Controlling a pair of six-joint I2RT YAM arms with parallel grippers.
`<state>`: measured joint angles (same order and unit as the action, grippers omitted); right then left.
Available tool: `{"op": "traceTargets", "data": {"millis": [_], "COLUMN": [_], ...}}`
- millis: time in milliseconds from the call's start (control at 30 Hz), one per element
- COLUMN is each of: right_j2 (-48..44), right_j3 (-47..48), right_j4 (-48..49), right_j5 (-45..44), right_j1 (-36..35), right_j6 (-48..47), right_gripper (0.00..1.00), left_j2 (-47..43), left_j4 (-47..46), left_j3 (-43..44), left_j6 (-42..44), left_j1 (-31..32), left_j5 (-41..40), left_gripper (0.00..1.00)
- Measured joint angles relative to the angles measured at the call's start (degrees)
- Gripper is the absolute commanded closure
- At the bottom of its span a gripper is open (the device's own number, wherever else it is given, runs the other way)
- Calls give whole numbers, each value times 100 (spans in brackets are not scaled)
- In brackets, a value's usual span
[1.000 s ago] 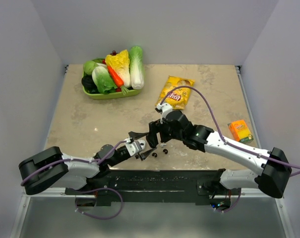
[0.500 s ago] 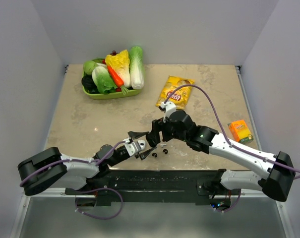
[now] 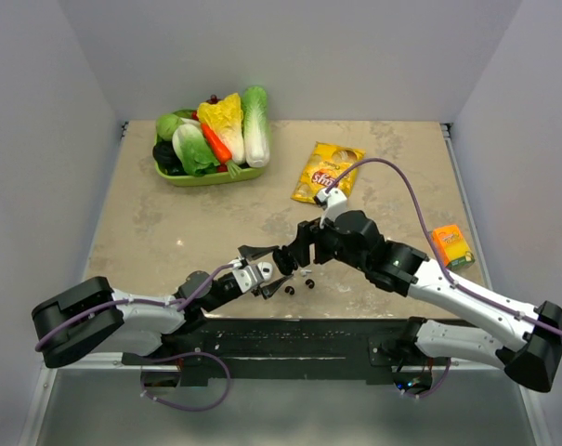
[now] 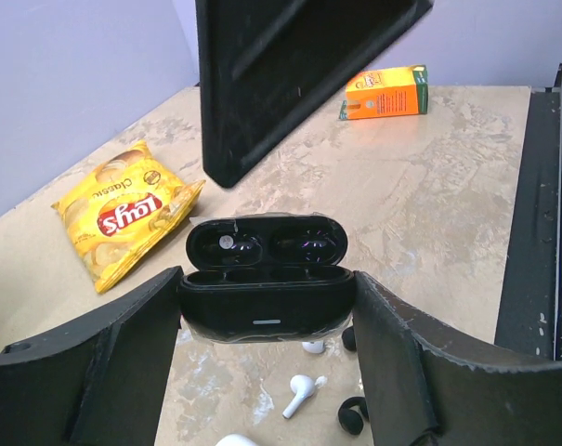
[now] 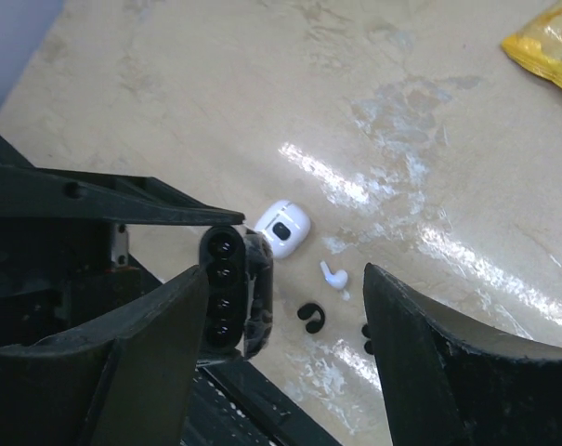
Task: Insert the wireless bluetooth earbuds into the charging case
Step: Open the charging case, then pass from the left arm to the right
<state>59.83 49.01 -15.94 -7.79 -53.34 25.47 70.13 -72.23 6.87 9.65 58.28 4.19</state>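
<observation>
Holding the open black charging case (image 4: 267, 316) above the worktop (image 4: 429, 186), the left tool (image 4: 267, 279) is clamped on its sides. The right tool (image 5: 288, 277) hovers over it, jaws wide, empty. A white earbud (image 5: 333, 274) and a dark earbud (image 5: 310, 318) lie loose near the worktop's near edge. This looks like the handover step: next comes the right tool's grip on the case.

- the charging case (image 4: 267, 302) was glossy black plastic;
- the white earbud (image 4: 299, 395) looked like smooth, glossy plastic;
- the fingers (image 4: 95, 372) of the left tool (image 4: 267, 279) were matt black plastic, scuffed;
- the worktop (image 5: 401, 139) was mottled beige, stone-like, with a sheen;
- the chip bag (image 4: 123, 209) was crinkled shiny foil.
</observation>
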Motion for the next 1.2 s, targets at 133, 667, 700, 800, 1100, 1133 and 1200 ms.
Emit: {"op": "traceTargets", "data": {"millis": [133, 667, 700, 800, 1100, 1133, 1200], "right_j2": [-83, 476, 476, 481, 592, 601, 610], "right_j3": [2, 0, 0, 0, -31, -31, -39], "right_j4": [201, 328, 328, 334, 350, 352, 356], "right_j5": [157, 435, 435, 435, 435, 435, 437], "right_j1": [0, 0, 0, 0, 0, 0, 0], "right_j6": [-4, 55, 61, 66, 68, 68, 74], "right_gripper": [41, 58, 59, 60, 69, 71, 75], "left_j2": [2, 2, 2, 2, 2, 2, 2], "left_j4": [-7, -7, -7, -7, -7, -7, -2], "left_j3": [0, 2, 2, 2, 2, 0, 0], "left_j6": [0, -2, -2, -4, -7, -7, -9], "left_j1": [0, 0, 0, 0, 0, 0, 0], "left_j5": [-20, -17, -17, -17, -15, -15, -15], "left_gripper": [100, 100, 100, 100, 100, 100, 100]}}
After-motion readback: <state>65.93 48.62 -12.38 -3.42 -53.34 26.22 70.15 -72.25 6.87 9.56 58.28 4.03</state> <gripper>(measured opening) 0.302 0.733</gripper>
